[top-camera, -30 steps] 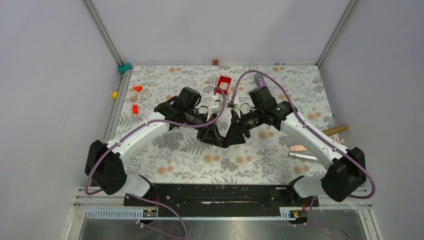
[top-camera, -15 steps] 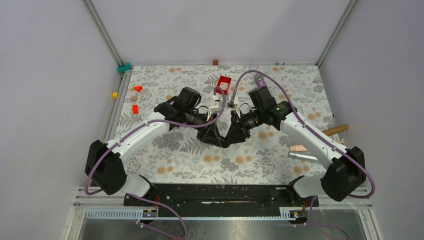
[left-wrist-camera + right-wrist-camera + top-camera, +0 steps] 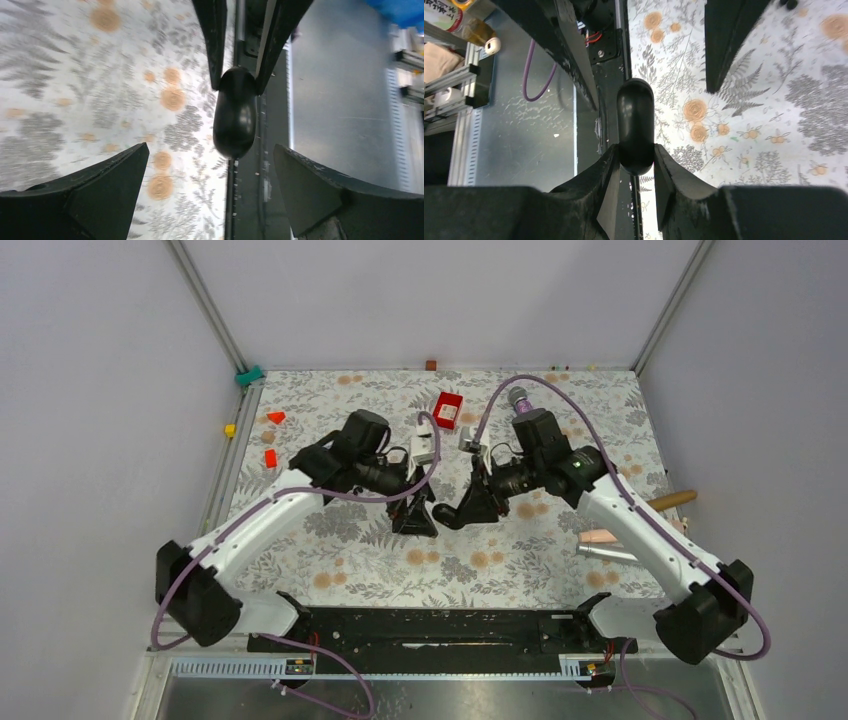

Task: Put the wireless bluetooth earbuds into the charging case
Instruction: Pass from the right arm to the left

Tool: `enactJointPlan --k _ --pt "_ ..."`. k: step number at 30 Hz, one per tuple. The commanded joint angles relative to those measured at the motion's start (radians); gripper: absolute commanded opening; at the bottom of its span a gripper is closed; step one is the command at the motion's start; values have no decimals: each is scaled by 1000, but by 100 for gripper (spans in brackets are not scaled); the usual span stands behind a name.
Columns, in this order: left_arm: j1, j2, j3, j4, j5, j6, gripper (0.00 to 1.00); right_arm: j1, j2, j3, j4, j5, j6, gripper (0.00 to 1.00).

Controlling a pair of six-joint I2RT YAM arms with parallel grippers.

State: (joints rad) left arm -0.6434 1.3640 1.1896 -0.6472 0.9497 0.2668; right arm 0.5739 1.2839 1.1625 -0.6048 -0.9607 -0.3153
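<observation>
A glossy black oval object [image 3: 635, 125] hangs above the floral mat, with my right gripper [image 3: 636, 150] shut on its near end. In the left wrist view the same black oval object [image 3: 235, 112] is pinched between the right fingers [image 3: 215, 40] at the top. My left gripper [image 3: 210, 147] is open, its fingers wide apart on either side below the oval and not touching it. From above, the left gripper [image 3: 413, 515] and right gripper [image 3: 452, 515] face each other at mid-table. The small black earbuds lie on the mat, and the black oval is the charging case.
A red box [image 3: 448, 410] lies behind the grippers. Red blocks [image 3: 270, 458] and a yellow block [image 3: 230, 430] sit at the left edge. A purple microphone [image 3: 520, 398] lies at the back right, and a wooden-handled tool [image 3: 668, 500] and a pink item [image 3: 600, 537] at the right.
My left gripper has opened and let go of the black oval. The right gripper has closed on the oval and risen slightly with it.
</observation>
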Motion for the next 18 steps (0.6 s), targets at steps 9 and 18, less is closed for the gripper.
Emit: enactJointPlan --k 9,18 --pt "2 -279 239 5 -597 118 99 -17 -140 249 -61 256 -47 12" --pt "1 -251 86 165 -407 43 99 -17 -191 220 89 300 61 14"
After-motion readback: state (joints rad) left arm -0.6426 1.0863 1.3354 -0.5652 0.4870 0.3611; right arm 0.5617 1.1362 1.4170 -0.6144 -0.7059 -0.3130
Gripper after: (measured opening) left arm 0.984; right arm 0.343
